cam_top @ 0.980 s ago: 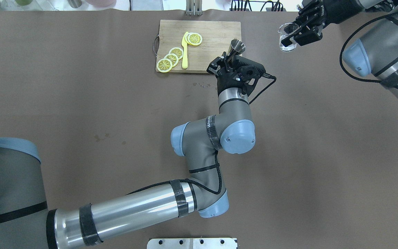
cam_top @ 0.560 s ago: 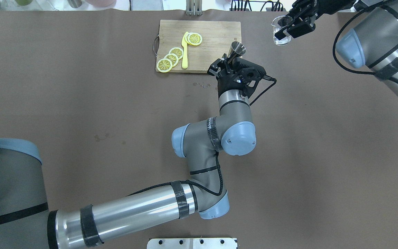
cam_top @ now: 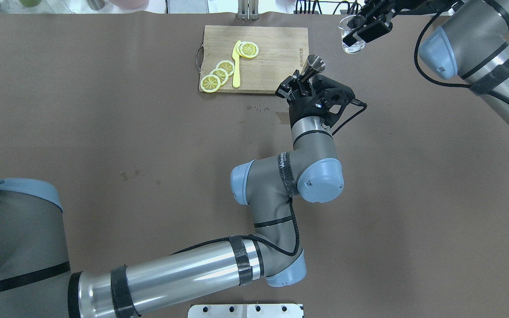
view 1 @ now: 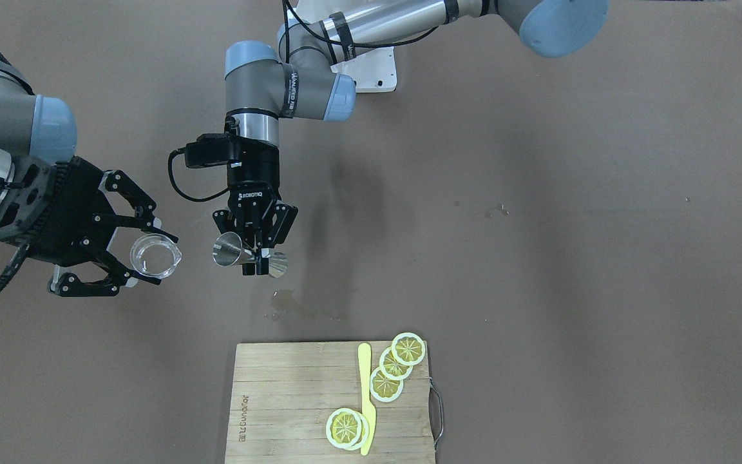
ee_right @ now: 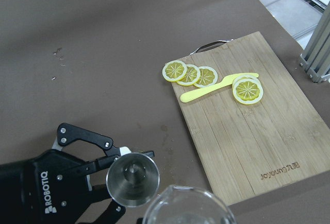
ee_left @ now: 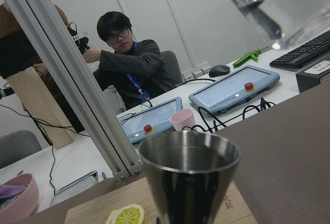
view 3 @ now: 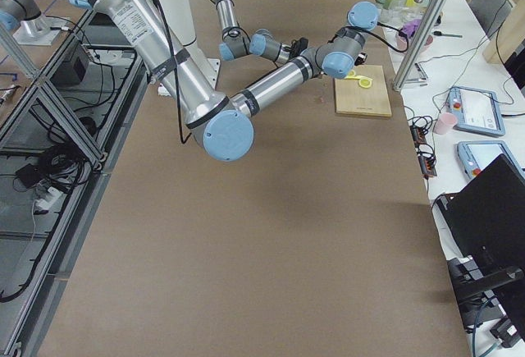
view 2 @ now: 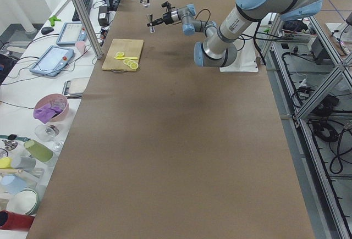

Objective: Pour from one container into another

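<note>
My left gripper [cam_top: 301, 83] is shut on the waist of the steel jigger [cam_top: 313, 65], held above the table near the cutting board's right corner. The jigger [view 1: 229, 249] leans with its upper cup toward the clear glass [view 1: 155, 258]. That glass [cam_top: 350, 40] sits between the fingers of my right gripper [cam_top: 361, 30], lifted off the table, a short gap from the jigger. In the right wrist view the jigger's open mouth [ee_right: 133, 177] lies just beside the glass rim [ee_right: 188, 208]. The left wrist view shows the jigger [ee_left: 188, 175] close up, with the glass [ee_left: 289, 7] above and to its right.
A wooden cutting board [cam_top: 276, 44] holds several lemon slices [cam_top: 219, 73] and a yellow knife [cam_top: 236, 66]. A wet patch [view 1: 294, 303] marks the table between the board and the grippers. A person [ee_left: 129, 64] sits beyond the table's far edge, among tablets and cables.
The right gripper has carried the glass leftward and toward the table's far edge, closer to the jigger. The left arm has shifted right with the jigger still in its grip.
</note>
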Robot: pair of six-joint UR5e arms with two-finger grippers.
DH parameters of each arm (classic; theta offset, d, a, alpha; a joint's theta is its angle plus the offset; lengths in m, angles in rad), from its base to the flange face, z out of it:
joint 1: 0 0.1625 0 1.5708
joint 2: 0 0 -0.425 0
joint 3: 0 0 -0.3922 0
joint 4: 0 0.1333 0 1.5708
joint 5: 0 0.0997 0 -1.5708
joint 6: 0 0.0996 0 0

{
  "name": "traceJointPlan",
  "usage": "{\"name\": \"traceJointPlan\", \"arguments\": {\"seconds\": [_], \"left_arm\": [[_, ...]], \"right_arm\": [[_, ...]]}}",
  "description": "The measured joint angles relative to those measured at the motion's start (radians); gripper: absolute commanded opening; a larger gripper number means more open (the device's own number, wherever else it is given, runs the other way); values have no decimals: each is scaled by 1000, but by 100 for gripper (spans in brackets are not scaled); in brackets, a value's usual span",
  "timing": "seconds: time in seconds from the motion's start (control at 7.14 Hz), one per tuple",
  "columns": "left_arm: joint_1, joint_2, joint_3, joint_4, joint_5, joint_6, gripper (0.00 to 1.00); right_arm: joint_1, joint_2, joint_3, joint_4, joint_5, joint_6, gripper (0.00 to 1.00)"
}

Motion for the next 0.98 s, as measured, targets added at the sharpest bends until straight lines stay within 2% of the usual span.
{"name": "traceJointPlan", "arguments": {"seconds": [0.56,0.98], "left_arm": [[1,-6,1,2,1,12,0],[2,-5,4,2,2,13,0]], "right_arm": [[-10,-11,61,-127,-10,-79,0],[-8,-33,98,-178,-69,-196,0]]}}
